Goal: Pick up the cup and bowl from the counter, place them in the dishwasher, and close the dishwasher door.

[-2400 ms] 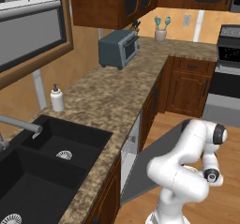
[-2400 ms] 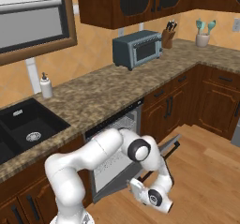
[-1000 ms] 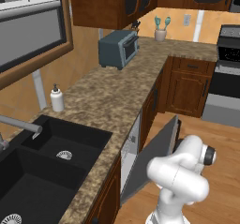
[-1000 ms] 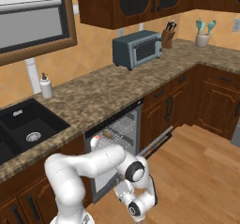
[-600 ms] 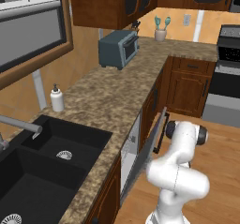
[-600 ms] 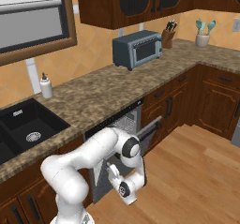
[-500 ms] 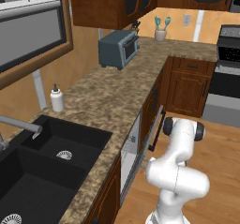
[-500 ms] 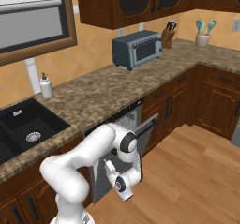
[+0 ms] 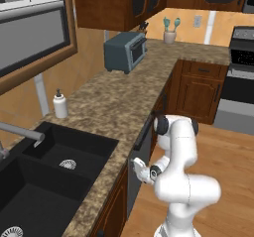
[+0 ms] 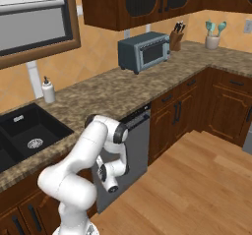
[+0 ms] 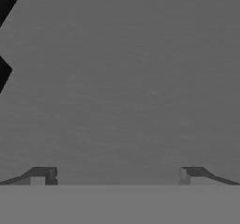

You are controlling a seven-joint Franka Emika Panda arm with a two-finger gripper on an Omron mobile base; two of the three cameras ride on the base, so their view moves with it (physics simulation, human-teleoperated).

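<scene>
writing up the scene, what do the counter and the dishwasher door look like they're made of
The counter looks like polished granite: speckled brown and tan, with a faint sheen. The dishwasher door looks like brushed or matte metal, possibly steel: flat, even grey with faint streaks in the hand view, though rendering leaves that open.

Matt grey dishwasher door, speckled counter

toaster oven | soap bottle; beside sink | knife block

The arm is glossy white, built of fat rounded segments with dark round caps at the joints. The tool ends in two small dark grey, blocky, flat-topped fingertips.
</scene>
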